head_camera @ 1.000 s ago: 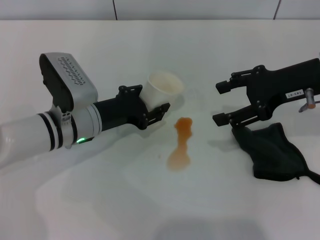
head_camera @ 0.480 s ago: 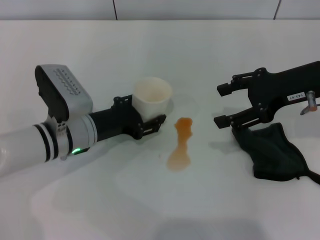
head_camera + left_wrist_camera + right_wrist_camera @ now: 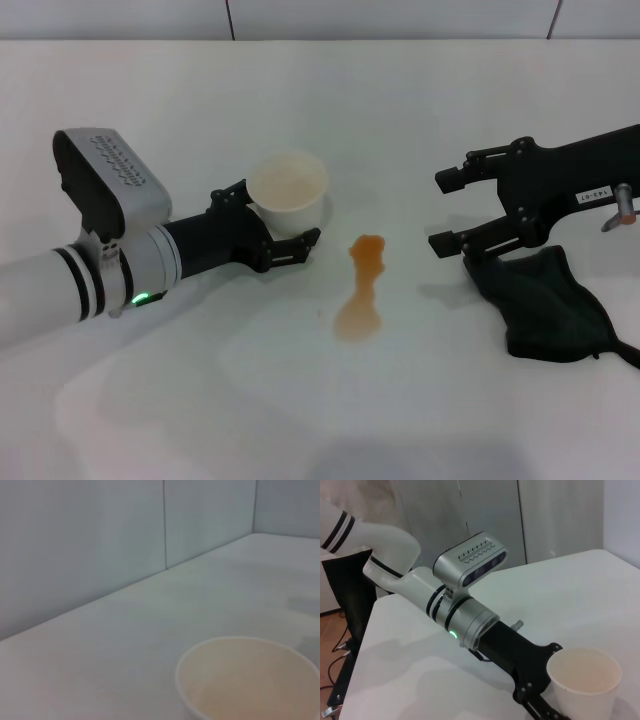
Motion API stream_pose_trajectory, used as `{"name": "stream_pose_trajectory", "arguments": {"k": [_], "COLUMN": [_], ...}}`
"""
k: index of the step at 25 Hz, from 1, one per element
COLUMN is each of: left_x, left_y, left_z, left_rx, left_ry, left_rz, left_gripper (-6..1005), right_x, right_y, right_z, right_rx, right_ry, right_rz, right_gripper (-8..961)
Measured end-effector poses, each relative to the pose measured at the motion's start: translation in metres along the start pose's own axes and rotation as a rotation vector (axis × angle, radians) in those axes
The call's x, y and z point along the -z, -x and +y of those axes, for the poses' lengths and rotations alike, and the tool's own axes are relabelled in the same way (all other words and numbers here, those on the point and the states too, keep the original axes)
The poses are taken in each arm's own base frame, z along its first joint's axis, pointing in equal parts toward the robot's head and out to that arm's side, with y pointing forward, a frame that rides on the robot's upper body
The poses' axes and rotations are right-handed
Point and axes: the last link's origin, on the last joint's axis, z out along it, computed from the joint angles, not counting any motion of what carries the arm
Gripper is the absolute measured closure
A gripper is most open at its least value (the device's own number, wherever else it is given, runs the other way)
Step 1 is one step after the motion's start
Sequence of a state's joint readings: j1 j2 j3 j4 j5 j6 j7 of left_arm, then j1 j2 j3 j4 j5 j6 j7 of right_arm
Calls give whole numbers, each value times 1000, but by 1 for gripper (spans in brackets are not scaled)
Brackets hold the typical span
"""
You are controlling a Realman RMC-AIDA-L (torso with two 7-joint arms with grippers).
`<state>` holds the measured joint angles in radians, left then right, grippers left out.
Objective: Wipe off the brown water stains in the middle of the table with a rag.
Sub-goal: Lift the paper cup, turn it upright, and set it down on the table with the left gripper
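The brown water stains (image 3: 362, 285) lie as one orange-brown patch in the middle of the white table (image 3: 300, 100). My left gripper (image 3: 283, 216) is opening around a white paper cup (image 3: 288, 193), upright just left of the stain. The cup also shows in the left wrist view (image 3: 250, 682) and in the right wrist view (image 3: 583, 682), where the left arm (image 3: 470, 615) reaches in. My right gripper (image 3: 442, 210) is open and empty, right of the stain. The black rag (image 3: 545, 300) lies crumpled on the table under and in front of that gripper.
A tiled wall (image 3: 400, 18) runs along the table's far edge. Bare table lies in front of the stain and between the two grippers.
My left gripper has carried the paper cup to the left and a little nearer to me, away from the stain. The right arm, rag and stain have not moved.
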<state>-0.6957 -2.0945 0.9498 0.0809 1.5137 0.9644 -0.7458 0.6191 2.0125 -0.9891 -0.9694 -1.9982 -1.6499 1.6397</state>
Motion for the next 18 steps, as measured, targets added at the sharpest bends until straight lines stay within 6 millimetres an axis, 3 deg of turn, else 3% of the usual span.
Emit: {"name": "stream_pose_trajectory", "arguments": {"k": [1,9,18], "left_x": [0,1,23], "left_y": [0,-3,12], "left_z": [-1,-3,0], "left_rx": [-1,-6,47], "left_ry": [-3,-9,-34], "left_rz": [-2,11,67], "left_gripper": [104,104,104], "right_x": [0,-1,-1], "right_y": [0,0,1], "right_z": [0,0,0], "right_rx": [1,-1,-3], "right_ry": [1,2,2], "right_rz": [1,3,3], "right_gripper": [99,99,99]}}
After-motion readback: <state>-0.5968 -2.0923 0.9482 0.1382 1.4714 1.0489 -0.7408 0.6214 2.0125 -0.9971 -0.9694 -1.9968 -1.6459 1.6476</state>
